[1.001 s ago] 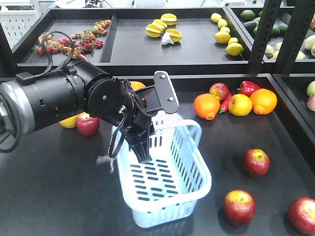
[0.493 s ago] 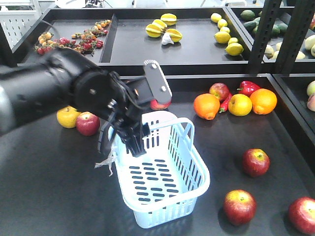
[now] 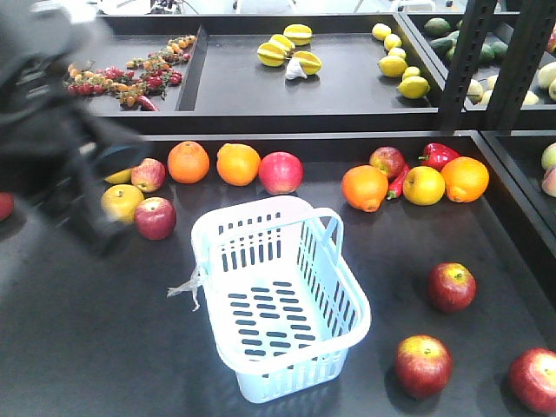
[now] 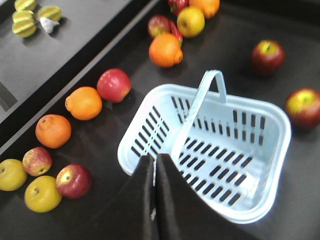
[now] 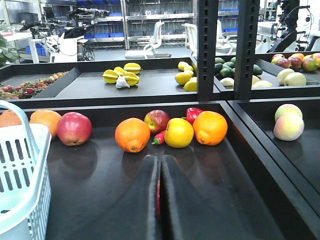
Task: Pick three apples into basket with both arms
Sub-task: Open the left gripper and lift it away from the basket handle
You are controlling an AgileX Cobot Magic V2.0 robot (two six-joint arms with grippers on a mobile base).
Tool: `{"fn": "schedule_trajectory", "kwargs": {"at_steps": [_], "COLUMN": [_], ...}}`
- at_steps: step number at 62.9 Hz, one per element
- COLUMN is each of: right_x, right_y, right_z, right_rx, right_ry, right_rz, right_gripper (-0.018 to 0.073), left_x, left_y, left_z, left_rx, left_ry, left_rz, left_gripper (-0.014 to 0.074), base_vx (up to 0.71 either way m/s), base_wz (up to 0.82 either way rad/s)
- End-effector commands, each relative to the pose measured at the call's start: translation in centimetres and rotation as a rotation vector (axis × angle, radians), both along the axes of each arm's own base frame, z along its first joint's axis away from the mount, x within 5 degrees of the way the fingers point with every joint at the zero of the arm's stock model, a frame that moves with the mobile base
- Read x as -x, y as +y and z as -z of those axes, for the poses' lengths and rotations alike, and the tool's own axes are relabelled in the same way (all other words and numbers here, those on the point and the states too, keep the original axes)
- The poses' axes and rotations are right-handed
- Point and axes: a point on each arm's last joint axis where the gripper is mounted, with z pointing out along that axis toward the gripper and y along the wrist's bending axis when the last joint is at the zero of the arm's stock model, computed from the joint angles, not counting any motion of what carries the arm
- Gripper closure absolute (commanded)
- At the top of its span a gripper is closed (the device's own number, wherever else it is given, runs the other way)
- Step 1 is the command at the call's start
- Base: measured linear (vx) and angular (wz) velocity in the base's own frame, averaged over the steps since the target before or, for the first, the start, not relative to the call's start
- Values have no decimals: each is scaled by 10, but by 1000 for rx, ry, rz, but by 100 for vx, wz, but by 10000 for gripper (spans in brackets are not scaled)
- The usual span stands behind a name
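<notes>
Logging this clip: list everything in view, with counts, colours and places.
basket: one, pale blue, empty, table middle.
near apples: three, dark red, right of basket.
other apples: five red, three yellow, back row and left.
oranges: four, orange, back row.
peppers: two, red, back right.
starfruit: four, yellow, upper tray.
lemons: about six, yellow, upper tray.
small tomatoes: many, red-orange, upper left tray.
left arm: one, black, blurred, far left.
left hand: one, black, fingers together, empty.
right hand: one, black, fingers together, empty.
</notes>
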Motion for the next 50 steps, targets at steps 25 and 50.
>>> {"fn": "schedule_trajectory", "kwargs": {"at_steps": [25, 50], "right_x": [0, 2], "right_y": [0, -2], "right_z": [-2, -17], "right_rx": [-1, -674], "right_ry": [-71, -179], "right_rz": [2, -3], "right_gripper": [561, 561], "left_x": [90, 99], "left_y": [66, 73], "left_z": [137, 164], "left_rx": [498, 551], "left_ry": [-3, -28], "left_rz": [-106, -95], "left_gripper": [604, 603], "base_vx": [0, 0], "base_wz": [0, 0]}}
